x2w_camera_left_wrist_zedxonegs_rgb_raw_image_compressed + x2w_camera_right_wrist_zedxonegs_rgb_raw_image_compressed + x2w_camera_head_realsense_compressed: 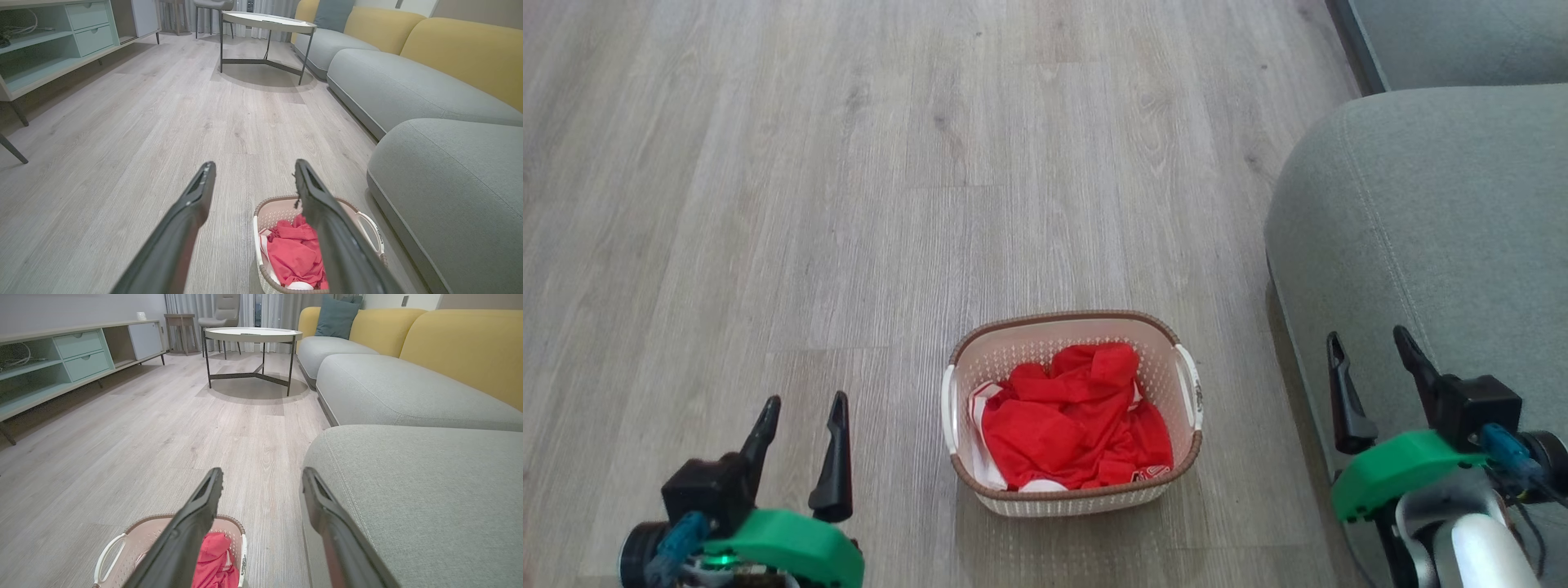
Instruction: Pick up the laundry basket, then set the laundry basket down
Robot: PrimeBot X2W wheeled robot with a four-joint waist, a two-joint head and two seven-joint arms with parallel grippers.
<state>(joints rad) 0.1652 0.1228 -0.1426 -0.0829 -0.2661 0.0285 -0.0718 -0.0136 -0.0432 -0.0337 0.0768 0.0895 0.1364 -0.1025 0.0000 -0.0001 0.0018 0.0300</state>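
Head view: the laundry basket (1013,347) sits on the wood floor (931,163), right between the two grippers. From the left gripper (805,402) it lies off to the right. From the right gripper (1365,335) it lies off to the left and a bit back toward the robot. Neither gripper touches it.

Both grippers have their two dark fingers spread apart, and they hold nothing.

The basket looks a little longer from side to side than from front to back, but I cannot be sure. Its two white handles (947,408) are on the ends, so one end faces each gripper. I think the left gripper is a bit nearer, and the right one has more room to cross. To lift the basket, each gripper would likely need to move inward to the handle on its own side.

The basket is cream plastic with lots of tiny holes. It has round corners and a brown rim (1062,315) that looks woven. Soft, crumpled red clothes (1070,425) with a bit of white fill the inside. The floor is smooth, pale grey wood. Beside the right gripper, away from the basket, is a puffy grey cloth sofa (1437,229) with a stitched seam.
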